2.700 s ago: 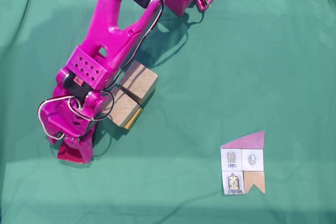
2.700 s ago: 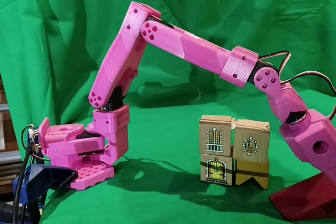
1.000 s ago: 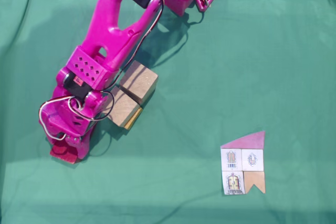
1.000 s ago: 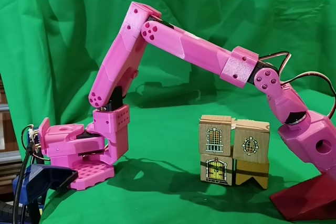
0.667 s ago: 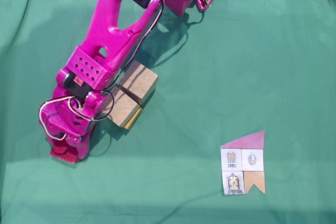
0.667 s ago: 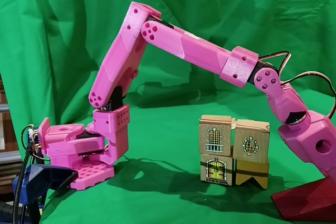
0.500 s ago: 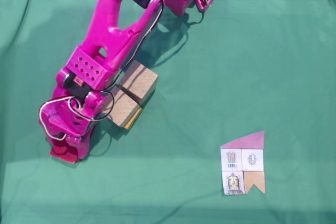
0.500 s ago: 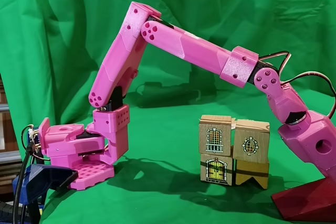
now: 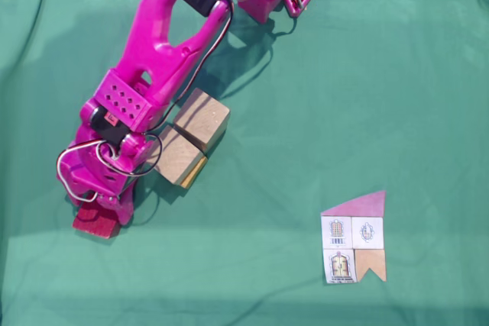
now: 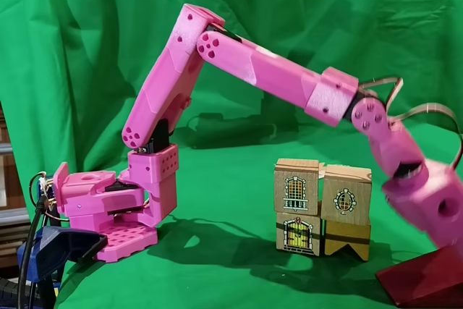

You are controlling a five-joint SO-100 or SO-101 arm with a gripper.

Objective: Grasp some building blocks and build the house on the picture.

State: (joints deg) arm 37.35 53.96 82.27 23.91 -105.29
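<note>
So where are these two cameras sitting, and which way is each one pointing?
A fixed view: above, facing straight down at the green cloth, printed house card and pink arm.
A fixed view: table level, side-on, arm's base left.
Shared: stacked tan wooden cubes, gripper at the dark red roof block.

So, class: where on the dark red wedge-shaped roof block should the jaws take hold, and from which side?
Probably across its two flat upright faces, coming down from above. The dark red wedge-shaped roof block lies on the green cloth with its top edge sloping, so jaws closed on that slope would likely slip.
</note>
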